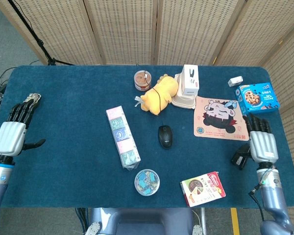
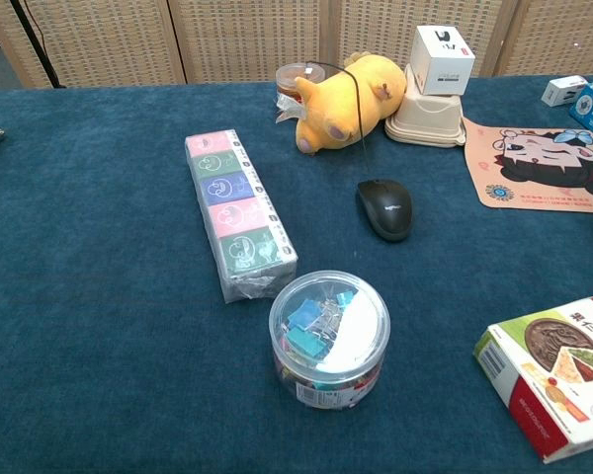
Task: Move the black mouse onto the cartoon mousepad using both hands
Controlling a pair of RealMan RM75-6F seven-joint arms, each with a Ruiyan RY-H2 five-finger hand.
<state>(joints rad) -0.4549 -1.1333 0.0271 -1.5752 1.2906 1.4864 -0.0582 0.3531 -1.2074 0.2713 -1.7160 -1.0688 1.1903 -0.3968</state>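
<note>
Black mouse (image 1: 164, 135) was seen at frame centre, left of the cartoon mousepad (image 1: 220, 119), untouched. Left hand (image 1: 12, 133) at far left and right hand (image 1: 261, 142) at lower right were spread, nothing held.

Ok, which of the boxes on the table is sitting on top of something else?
The white box at the back, stacked on a beige container. The blue cookie box, the red food box and the small white box lie directly on the cloth.
</note>
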